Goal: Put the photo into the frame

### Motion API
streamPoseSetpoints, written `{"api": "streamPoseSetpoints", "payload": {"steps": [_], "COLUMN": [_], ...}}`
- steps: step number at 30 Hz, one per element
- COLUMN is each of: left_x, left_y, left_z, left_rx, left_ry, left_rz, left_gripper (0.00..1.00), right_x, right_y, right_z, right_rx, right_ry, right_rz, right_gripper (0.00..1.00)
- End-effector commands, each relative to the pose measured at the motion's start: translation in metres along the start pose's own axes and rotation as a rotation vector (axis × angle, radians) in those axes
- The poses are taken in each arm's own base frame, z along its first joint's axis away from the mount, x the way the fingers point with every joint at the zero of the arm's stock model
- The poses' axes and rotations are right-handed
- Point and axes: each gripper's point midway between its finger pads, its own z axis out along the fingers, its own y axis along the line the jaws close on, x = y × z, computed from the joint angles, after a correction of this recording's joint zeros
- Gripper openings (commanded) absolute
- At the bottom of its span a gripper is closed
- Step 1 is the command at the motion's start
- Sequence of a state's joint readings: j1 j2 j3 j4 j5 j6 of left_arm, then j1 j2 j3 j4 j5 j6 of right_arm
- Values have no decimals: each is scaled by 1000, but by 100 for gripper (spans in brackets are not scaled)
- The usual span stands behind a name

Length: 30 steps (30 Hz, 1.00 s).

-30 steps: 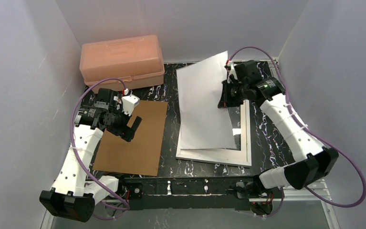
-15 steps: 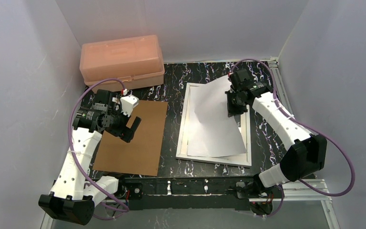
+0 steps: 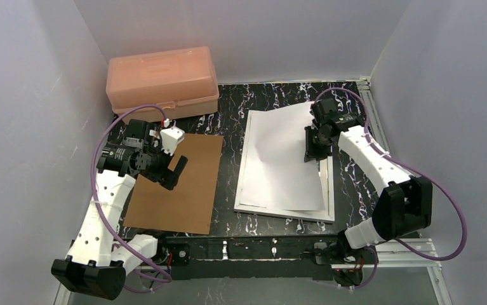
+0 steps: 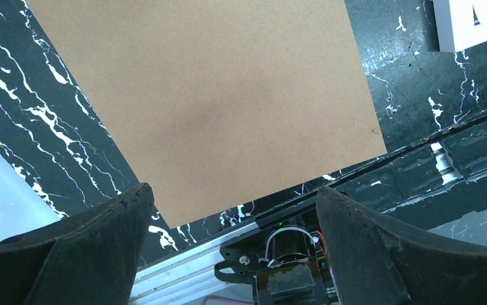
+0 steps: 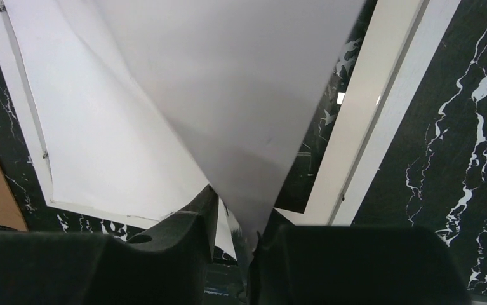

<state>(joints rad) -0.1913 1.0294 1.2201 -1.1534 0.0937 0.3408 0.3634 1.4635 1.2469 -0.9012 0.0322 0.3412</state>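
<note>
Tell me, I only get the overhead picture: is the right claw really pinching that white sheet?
Observer: Yes. The right wrist view shows the right gripper shut on the right edge of the photo.
Operator: Does it lie flat?
Observer: No. Near the gripper it curls up off the frame; farther away it lies flat.
Operator: And the left claw?
Observer: The left gripper is open and empty, over the cardboard backing board.

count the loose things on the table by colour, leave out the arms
white: 2, the photo, plain back up, and the frame
brown: 1, the cardboard board
pink: 1, the plastic box
total: 4
</note>
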Motion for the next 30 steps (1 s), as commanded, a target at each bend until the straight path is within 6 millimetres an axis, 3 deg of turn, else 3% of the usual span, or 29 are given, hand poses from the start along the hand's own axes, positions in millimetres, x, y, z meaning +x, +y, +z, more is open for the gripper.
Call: {"api": "streamPoseSetpoints", "payload": {"steps": [1,18,27,30], "left_x": [5,5,3,3], "left_y": [-2,-1,-1,-3], "left_z": [-7,-9,-11,-11], "left_rx": [-1,-5,-5,2], "left_ry": [-5,-12,-20,-23], "left_rz": [2,13,16,13], "left_gripper": [99,98,98,98], "right_x": [-14,-12,-12,-18], "right_y": [5,12,5,6], "right_z": [-11,-9,-7,-11], "right_rx": [-92,-211,-167,-170], "right_ry": [-63,-41,-44,-73], "right_rz": [69,115,121,133], "right_gripper": [30,32,51,74]}}
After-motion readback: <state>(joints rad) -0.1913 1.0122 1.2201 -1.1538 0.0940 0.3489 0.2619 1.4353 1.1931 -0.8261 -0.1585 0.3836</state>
